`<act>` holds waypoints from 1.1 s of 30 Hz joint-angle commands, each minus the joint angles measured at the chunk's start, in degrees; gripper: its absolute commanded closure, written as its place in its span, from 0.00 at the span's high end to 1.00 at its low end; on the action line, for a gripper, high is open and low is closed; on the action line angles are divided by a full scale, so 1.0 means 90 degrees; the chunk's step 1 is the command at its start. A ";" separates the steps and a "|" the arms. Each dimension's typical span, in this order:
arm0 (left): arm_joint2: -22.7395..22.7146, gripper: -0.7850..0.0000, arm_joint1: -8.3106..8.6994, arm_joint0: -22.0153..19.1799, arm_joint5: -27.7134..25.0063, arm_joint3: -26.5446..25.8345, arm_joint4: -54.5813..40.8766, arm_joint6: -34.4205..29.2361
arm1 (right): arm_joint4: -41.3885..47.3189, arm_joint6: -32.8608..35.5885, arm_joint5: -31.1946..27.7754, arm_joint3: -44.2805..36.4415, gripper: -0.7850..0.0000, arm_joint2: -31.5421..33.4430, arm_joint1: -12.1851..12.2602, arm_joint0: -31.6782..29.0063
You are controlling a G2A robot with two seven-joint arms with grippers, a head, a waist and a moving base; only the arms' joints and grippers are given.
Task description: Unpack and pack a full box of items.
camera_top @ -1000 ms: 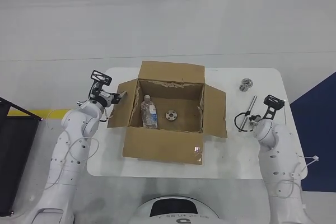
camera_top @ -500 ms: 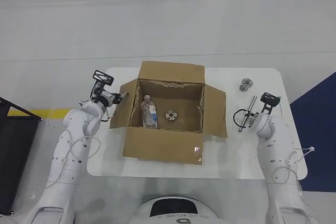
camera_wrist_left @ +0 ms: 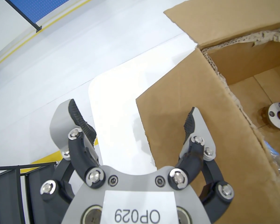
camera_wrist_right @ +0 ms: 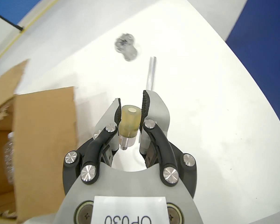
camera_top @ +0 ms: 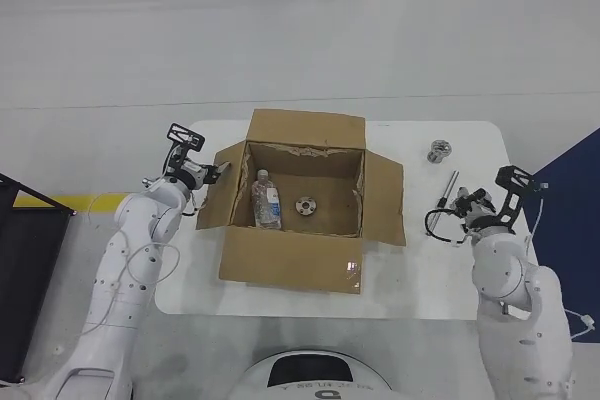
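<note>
Slippage is what I am watching for. My right gripper (camera_wrist_right: 130, 108) is pinching a small amber cylinder (camera_wrist_right: 130, 122) with a metal stud at one end. The pads are bearing only on its smooth round sides. I am holding it over the table (camera_wrist_right: 200, 94), near the right flap of the box (camera_wrist_right: 44, 122).

If I am easing the squeeze too early or swinging too fast, I judge that the cylinder could roll out of this narrow hold. It could then drop onto the rod (camera_wrist_right: 151, 73) lying just beyond my fingertips, or nudge it toward the metal fitting (camera_wrist_right: 126, 46) farther on. Laying a round part on its side is also risking a roll toward the table's edge.

The box is sitting open in the middle of the table. It is holding a bottle (camera_top: 267, 200) along its left wall and a flange (camera_top: 306, 206) near the middle of its floor.

My left gripper (camera_wrist_left: 131, 105) is spread wide, carrying nothing, and hanging at the outer corner of the left flap. I cannot tell whether a finger is touching the cardboard. Drifting inward from there is likely to bend the flap or shove the whole box.
</note>
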 commanded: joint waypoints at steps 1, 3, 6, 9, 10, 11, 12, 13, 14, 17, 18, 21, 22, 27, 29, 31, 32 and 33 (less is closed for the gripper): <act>-0.0029 1.00 0.0009 0.0011 -0.0014 0.0024 -0.0015 0.0034 | -0.0230 -0.0112 -0.0454 -0.0684 0.00 -0.0292 0.0007 -0.0398; -0.0054 1.00 0.0016 0.0028 -0.0043 0.0053 -0.0047 0.0096 | -0.0718 -0.0069 -0.0818 -0.1183 0.00 -0.0815 0.0019 -0.0575; -0.0102 1.00 0.0028 0.0061 -0.0084 0.0087 -0.0123 0.0213 | -0.1783 0.0127 -0.1069 -0.1514 0.00 -0.1922 0.0022 -0.0466; -0.0178 1.00 0.0046 0.0115 -0.0132 0.0118 -0.0180 0.0325 | -0.2720 0.0434 -0.1009 -0.1212 0.00 -0.3067 -0.0029 0.0140; -0.0216 1.00 0.0054 0.0137 -0.0140 0.0135 -0.0198 0.0361 | -0.2916 0.0535 -0.0928 -0.0985 0.00 -0.3431 -0.0066 0.0434; -0.0257 1.00 0.0062 0.0166 -0.0155 0.0145 -0.0232 0.0409 | -0.3065 0.0635 -0.0853 -0.0677 0.00 -0.3779 -0.0113 0.0779; -0.0300 1.00 0.0072 0.0196 -0.0171 0.0155 -0.0244 0.0443 | -0.3127 0.0697 -0.0808 -0.0322 0.00 -0.4074 -0.0166 0.1155; -0.0343 1.00 0.0081 0.0226 -0.0182 0.0169 -0.0267 0.0470 | -0.3136 0.0773 -0.0825 0.0108 0.00 -0.4302 -0.0219 0.1558; -0.0389 1.00 0.0091 0.0255 -0.0192 0.0188 -0.0279 0.0500 | -0.3120 0.0882 -0.0600 0.0579 0.00 -0.4427 -0.0282 0.1946; -0.0514 1.00 0.0118 0.0335 -0.0218 0.0209 -0.0330 0.0578 | -0.2811 0.1047 -0.0175 0.1816 0.00 -0.4842 -0.0473 0.2841; -0.0552 1.00 0.0128 0.0356 -0.0233 0.0211 -0.0343 0.0596 | -0.2863 0.1108 -0.0045 0.2182 0.00 -0.4982 -0.0528 0.3083; -0.0586 1.00 0.0136 0.0370 -0.0241 0.0224 -0.0355 0.0605 | -0.2851 0.1421 0.0347 0.3176 0.07 -0.5306 -0.0686 0.3597; -0.0586 1.00 0.0136 0.0370 -0.0241 0.0224 -0.0355 0.0605 | -0.2825 0.1582 0.0443 0.3476 0.24 -0.5388 -0.0733 0.3735; -0.0586 1.00 0.0136 0.0370 -0.0241 0.0224 -0.0355 0.0605 | -0.2735 0.2015 0.0627 0.3960 1.00 -0.5567 -0.0877 0.4089; -0.0586 1.00 0.0136 0.0370 -0.0241 0.0224 -0.0355 0.0605 | -0.2704 0.2069 0.0662 0.3781 1.00 -0.5525 -0.0887 0.4039; -0.0586 1.00 0.0136 0.0370 -0.0241 0.0224 -0.0355 0.0605 | -0.2830 0.2077 0.0685 0.3510 1.00 -0.5462 -0.0868 0.3903; -0.0586 1.00 0.0136 0.0370 -0.0241 0.0224 -0.0355 0.0605 | -0.2832 0.2106 0.0658 0.3307 1.00 -0.5401 -0.0853 0.3814; -0.0586 1.00 0.0136 0.0370 -0.0241 0.0224 -0.0355 0.0605 | -0.2831 0.2139 0.0605 0.3071 1.00 -0.5319 -0.0830 0.3702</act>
